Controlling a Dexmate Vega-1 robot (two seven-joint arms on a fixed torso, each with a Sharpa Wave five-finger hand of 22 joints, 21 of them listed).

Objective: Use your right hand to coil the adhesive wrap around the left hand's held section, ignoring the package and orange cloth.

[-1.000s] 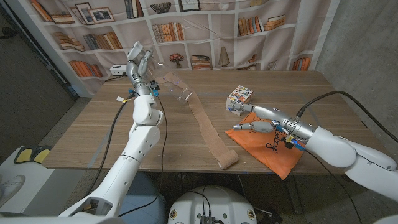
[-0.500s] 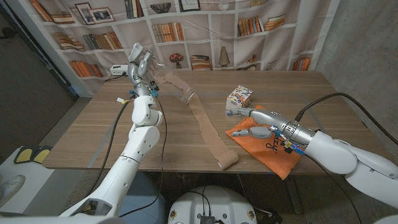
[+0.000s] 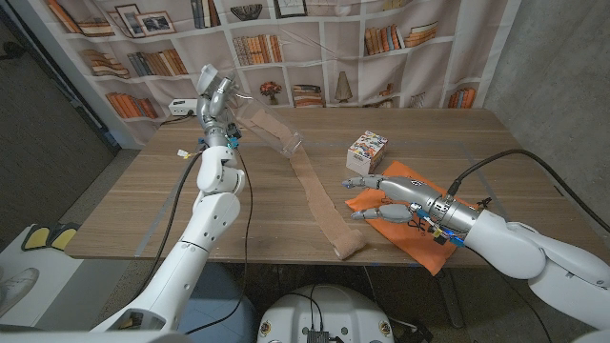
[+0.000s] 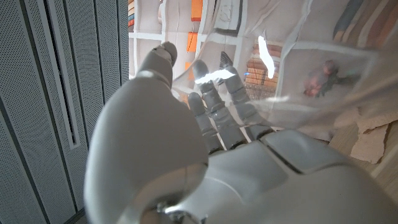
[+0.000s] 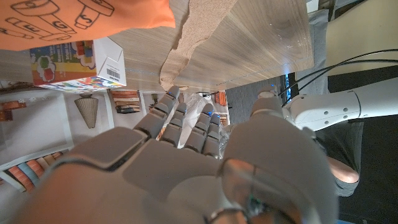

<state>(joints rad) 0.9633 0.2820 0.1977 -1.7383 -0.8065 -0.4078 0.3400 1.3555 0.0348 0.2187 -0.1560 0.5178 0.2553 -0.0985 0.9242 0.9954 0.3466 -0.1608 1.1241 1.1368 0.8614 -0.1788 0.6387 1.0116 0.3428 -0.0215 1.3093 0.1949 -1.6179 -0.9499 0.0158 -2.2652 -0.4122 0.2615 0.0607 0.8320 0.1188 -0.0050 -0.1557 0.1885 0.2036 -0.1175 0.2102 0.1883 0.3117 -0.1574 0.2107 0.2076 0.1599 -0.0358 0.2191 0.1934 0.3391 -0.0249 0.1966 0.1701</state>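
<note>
A long tan adhesive wrap (image 3: 315, 191) runs down the table from its raised far end to a small roll (image 3: 349, 246) near the front edge. My left hand (image 3: 216, 95) is lifted at the far left and holds that raised end, which carries a clear film (image 3: 270, 127). The film (image 4: 323, 81) and a piece of tan wrap (image 4: 372, 138) lie past the fingers in the left wrist view. My right hand (image 3: 383, 196) hovers over the orange cloth (image 3: 424, 238) with fingers spread and empty, just right of the strip. The strip (image 5: 200, 34) lies ahead of its fingers.
A small colourful package (image 3: 367, 150) stands beyond my right hand, and shows as the box (image 5: 69, 62) beside the orange cloth (image 5: 81, 15). My left arm (image 5: 326, 107) appears across the table. A bookshelf backdrop hangs behind the table.
My right hand has moved left and toward the table's front across the orange cloth, closer to the strip. The left hand stays raised with the wrap's end.
</note>
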